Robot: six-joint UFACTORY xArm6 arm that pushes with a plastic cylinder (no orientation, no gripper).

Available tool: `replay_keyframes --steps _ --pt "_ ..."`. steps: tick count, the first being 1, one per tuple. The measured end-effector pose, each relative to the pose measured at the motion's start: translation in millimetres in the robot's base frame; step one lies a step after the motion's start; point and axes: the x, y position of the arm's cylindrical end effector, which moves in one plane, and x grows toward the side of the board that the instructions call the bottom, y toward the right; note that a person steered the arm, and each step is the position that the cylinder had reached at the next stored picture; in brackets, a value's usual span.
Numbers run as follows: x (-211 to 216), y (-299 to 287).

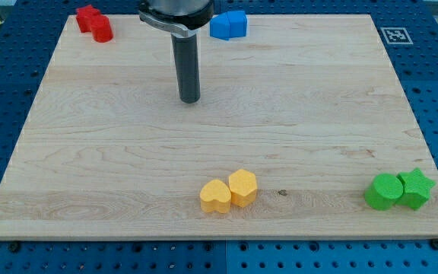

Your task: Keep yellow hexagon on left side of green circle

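The yellow hexagon (243, 187) lies near the view's bottom centre, touching a yellow heart (216, 196) on its left. The green circle (384, 191) lies at the bottom right, far to the right of the hexagon, touching a green star (417, 188) on its right. My tip (189, 100) rests on the board in the upper middle, well above the yellow blocks and far up-left of the green ones, touching no block.
A red star (88, 16) and a red cylinder (101, 29) sit together at the top left corner. Two blue blocks (228, 25) sit at the top edge right of the rod. A marker tag (395, 35) is at the top right.
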Motion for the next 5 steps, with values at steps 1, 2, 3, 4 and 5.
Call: replay_keyframes --steps 1,2,3,4,5 --pt "0.1 0.0" --pt "18.9 21.7" --pt "66.4 77.6" --pt "109.1 111.5" --pt "111.5 111.5"
